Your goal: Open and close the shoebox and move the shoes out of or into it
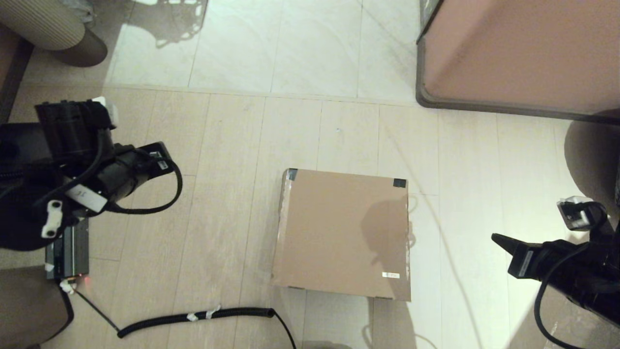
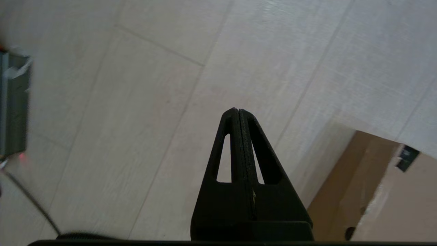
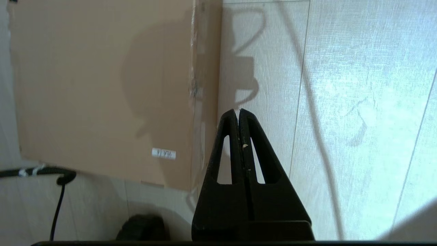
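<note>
Shoebox (image 1: 343,233) lid down, left gripper (image 2: 238,111) and right gripper (image 3: 238,111) jaws pressed together, empty, clear of it

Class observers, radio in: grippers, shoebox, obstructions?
Left gripper and right gripper shut, empty, flanking. Shoebox closed on floor; shoes unseen. Coiled cable lies near box front.

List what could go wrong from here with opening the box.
1. The shoebox lid lies flat and closed; both pincers, left and right, are shut and clear of it, so catching the lid edge may fail.
2. The box could slide on the smooth floor.
3. The coiled cable near its front could snag.
</note>
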Motion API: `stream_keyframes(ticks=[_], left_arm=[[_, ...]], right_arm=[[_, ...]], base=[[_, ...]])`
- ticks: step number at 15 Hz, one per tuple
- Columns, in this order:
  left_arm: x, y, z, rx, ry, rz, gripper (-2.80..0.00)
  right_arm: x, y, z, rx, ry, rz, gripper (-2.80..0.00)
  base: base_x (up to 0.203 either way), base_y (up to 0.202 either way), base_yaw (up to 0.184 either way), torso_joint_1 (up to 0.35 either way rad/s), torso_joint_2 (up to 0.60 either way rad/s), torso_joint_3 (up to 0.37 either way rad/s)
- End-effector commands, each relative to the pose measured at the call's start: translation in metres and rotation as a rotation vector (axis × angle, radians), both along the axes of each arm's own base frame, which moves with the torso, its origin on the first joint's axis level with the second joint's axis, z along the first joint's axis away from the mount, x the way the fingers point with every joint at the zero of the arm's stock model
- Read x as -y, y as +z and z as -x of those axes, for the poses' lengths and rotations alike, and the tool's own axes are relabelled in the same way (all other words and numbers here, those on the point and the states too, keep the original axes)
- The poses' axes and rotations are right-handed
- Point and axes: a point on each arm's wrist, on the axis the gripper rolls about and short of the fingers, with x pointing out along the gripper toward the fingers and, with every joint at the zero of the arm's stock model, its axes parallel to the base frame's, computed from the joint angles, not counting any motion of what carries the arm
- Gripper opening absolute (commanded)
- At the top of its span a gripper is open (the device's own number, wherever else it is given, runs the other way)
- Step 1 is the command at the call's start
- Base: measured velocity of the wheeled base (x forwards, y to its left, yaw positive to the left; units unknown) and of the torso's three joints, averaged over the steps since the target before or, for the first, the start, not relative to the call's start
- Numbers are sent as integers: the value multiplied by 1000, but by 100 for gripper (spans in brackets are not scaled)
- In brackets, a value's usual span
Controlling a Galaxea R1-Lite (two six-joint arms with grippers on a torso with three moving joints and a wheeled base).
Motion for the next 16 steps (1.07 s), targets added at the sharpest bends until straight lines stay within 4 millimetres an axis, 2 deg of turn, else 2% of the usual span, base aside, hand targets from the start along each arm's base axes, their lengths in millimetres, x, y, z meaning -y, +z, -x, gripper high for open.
stream_keyframes(ticks=[1, 5, 7, 10, 12, 13, 16], left_arm=[[-7, 2, 20, 32, 11, 5, -280], [-12, -17, 48, -32, 4, -25, -280], [-14, -31, 69, -83, -24, -50, -280], [-19, -63, 112, -180, -61, -77, -280], [-23, -74, 135, -200, -54, -84, -280], [-28, -77, 140, -208, -25, -86, -280], [-44, -92, 156, -256, 93, -78, -280]], right_arm=[[1, 6, 17, 22, -6, 7, -280], [3, -5, 49, 4, -34, 102, -280], [4, -1, 63, 52, -47, 141, -280], [7, 2, 88, 83, -89, 154, -280], [8, 4, 113, 105, -102, 159, -280], [9, 3, 128, 112, -106, 168, -280], [11, -18, 175, 59, -120, 220, -280]], base=[[0, 0, 0, 0, 0, 0], [0, 0, 0, 0, 0, 0], [0, 0, 0, 0, 0, 0], [0, 0, 0, 0, 0, 0], [0, 0, 0, 0, 0, 0], [0, 0, 0, 0, 0, 0], [0, 0, 0, 0, 0, 0]])
